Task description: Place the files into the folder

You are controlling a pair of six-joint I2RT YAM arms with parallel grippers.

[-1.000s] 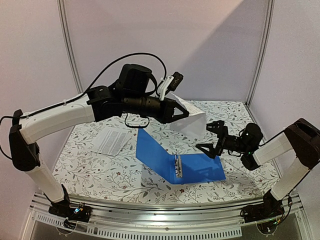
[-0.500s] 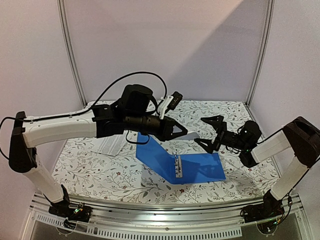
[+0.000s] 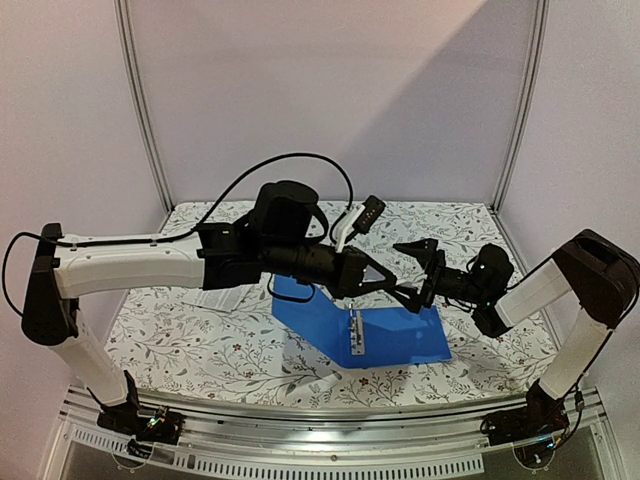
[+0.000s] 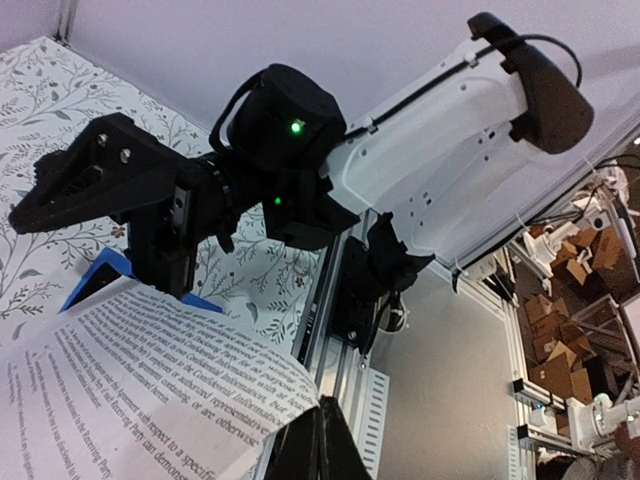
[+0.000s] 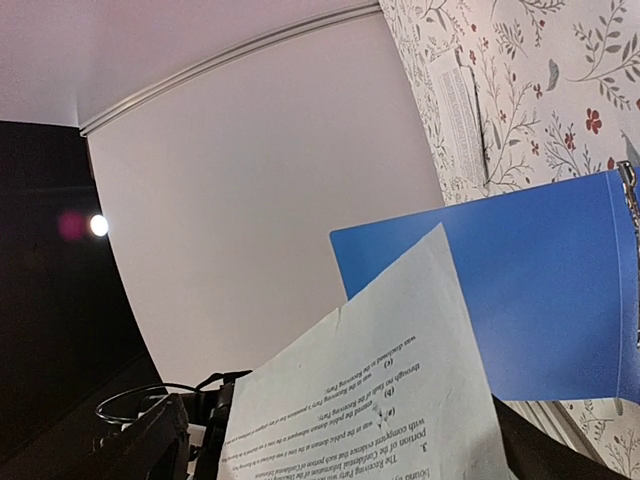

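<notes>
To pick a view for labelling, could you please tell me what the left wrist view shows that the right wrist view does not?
Left wrist only: the white-and-black right arm, jaws open, and brown boxes in the background. Right wrist only: the metal binder rings and a second printed sheet lying flat. Both: the white printed sheet held up, the bright blue stiff folder and the floral tablecloth.

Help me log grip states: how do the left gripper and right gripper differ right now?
The left gripper is shut, pinching the printed file; the right gripper is open, with the file's free end between its jaws, not clamped. The left gripper points rightward, the right gripper leftward, facing it. Both hang above the open blue folder.
</notes>
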